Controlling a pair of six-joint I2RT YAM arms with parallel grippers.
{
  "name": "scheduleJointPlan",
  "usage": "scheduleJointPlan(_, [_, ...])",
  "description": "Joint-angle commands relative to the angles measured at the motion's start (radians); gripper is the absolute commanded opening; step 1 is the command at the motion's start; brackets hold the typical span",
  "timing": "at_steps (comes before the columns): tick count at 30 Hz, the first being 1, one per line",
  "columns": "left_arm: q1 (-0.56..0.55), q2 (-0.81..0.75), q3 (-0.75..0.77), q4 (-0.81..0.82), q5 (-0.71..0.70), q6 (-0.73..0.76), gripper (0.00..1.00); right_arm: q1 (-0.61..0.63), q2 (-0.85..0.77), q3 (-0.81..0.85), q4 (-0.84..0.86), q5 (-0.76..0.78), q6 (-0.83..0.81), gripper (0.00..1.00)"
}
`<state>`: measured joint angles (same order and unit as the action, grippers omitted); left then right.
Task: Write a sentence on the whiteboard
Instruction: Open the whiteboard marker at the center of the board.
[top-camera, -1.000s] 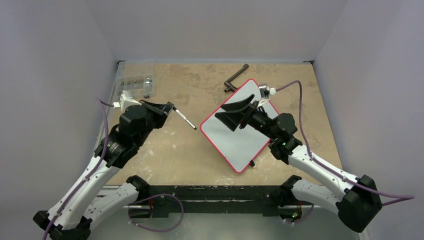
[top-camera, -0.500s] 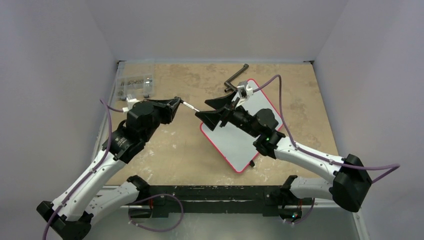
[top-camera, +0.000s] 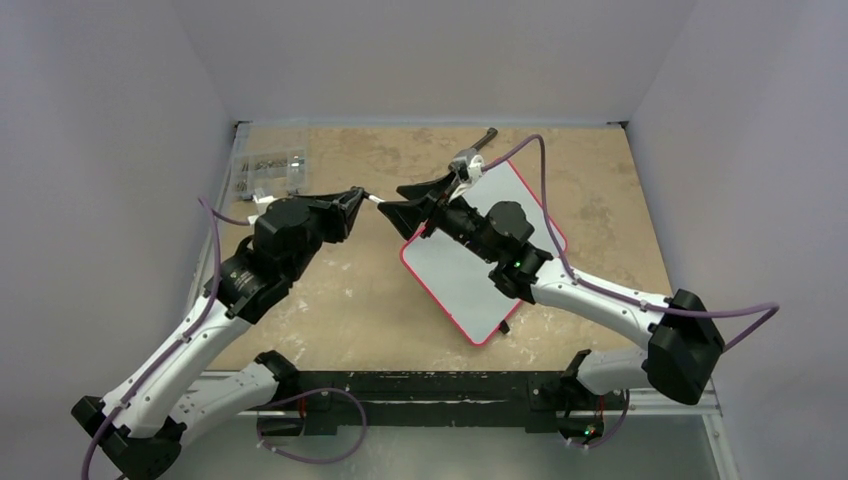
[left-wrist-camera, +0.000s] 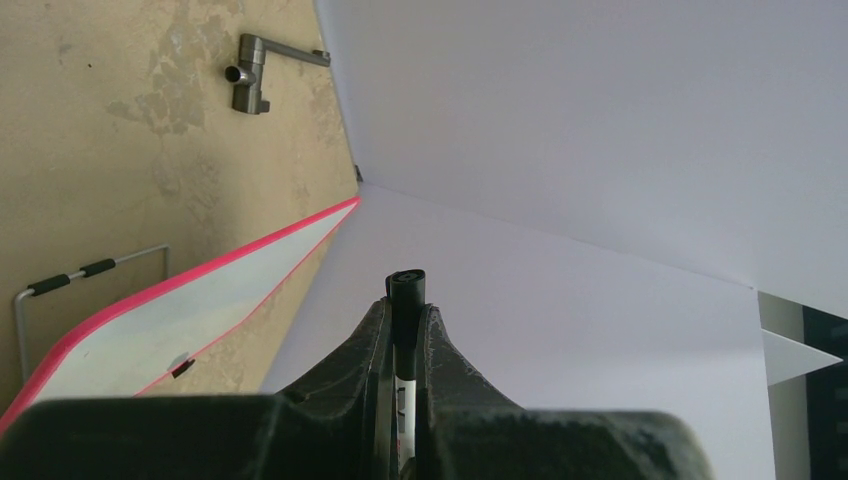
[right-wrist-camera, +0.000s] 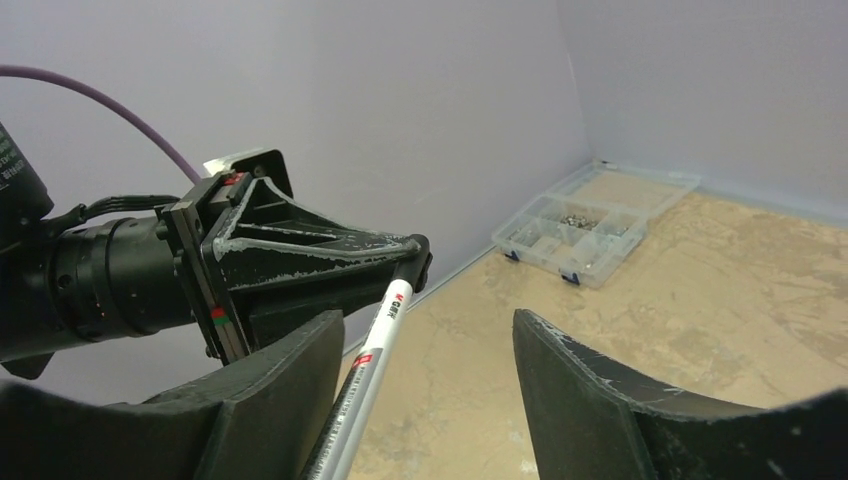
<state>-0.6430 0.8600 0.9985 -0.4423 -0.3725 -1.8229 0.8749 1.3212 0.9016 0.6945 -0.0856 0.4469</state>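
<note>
The desk (top-camera: 330, 300) carried the whiteboard (top-camera: 470, 285), which lay flat right of centre and was turned cornerwise. Its red rim was unbroken along the near edges. Every part of its pale surface open to view was bare, with no stroke of the sentence found, so the writing is judged not yet begun.

Both arms met in the air just off the board's far-left edge. The left jaws were clamped tight on the marker (right-wrist-camera: 378, 340), which ran out towards the right wrist camera. The right jaws stood wide, one finger to each side of the barrel, closed on nothing. This reads as a handover or a cap pull in preparation; which of the two cannot be settled. Left to do: ready the marker, bring its tip to the board and write every word.

Hidden or doubtful:
- The right arm (top-camera: 505, 225) covered a band across the board's far half, so that patch was unchecked.
- The dark faucet at the far edge was partly masked in the overhead view.
- Whether the marker was capped, and whether it touched a right finger, could not be made out.
</note>
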Motion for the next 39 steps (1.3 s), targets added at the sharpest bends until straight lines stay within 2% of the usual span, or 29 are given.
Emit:
scheduleJointPlan(1, [-0.011, 0.02, 0.06, 0.01, -0.024, -0.008, 0.0, 0.007, -0.004, 0.07, -0.043, 0.039, -0.07, 0.59])
scheduleJointPlan(5, [-0.02, 0.031, 0.066, 0.012, -0.029, -0.011, 0.0, 0.008, 0.002, 0.079, -0.052, 0.027, -0.071, 0.49])
scheduleJointPlan(9, [-0.031, 0.04, 0.069, 0.017, -0.042, -0.013, 0.0, 0.011, 0.023, 0.104, -0.084, 0.02, -0.07, 0.34])
scheduleJointPlan(11, [-0.035, 0.043, 0.071, 0.017, -0.049, -0.011, 0.0, 0.013, 0.036, 0.118, -0.102, 0.023, -0.071, 0.31])
scheduleJointPlan(14, [-0.042, 0.043, 0.074, 0.012, -0.062, -0.007, 0.0, 0.016, 0.045, 0.13, -0.115, 0.024, -0.07, 0.3])
scheduleJointPlan(17, [-0.046, 0.04, 0.074, 0.012, -0.072, -0.006, 0.0, 0.016, 0.052, 0.142, -0.128, 0.019, -0.07, 0.36])
scheduleJointPlan(23, [-0.051, 0.034, 0.069, 0.016, -0.08, 0.0, 0.0, 0.018, 0.068, 0.16, -0.142, 0.011, -0.07, 0.39])
scheduleJointPlan(27, [-0.053, 0.032, 0.065, 0.018, -0.077, 0.0, 0.0, 0.019, 0.075, 0.168, -0.144, 0.008, -0.067, 0.37])
scheduleJointPlan(30, [-0.057, 0.03, 0.057, 0.03, -0.078, -0.002, 0.0, 0.021, 0.083, 0.173, -0.147, 0.001, -0.062, 0.3])
scheduleJointPlan(36, [-0.06, 0.024, 0.049, 0.041, -0.08, -0.001, 0.0, 0.024, 0.089, 0.183, -0.146, -0.019, -0.062, 0.07])
scheduleJointPlan(39, [-0.06, 0.019, 0.045, 0.041, -0.081, -0.003, 0.0, 0.026, 0.086, 0.179, -0.134, -0.031, -0.062, 0.0])
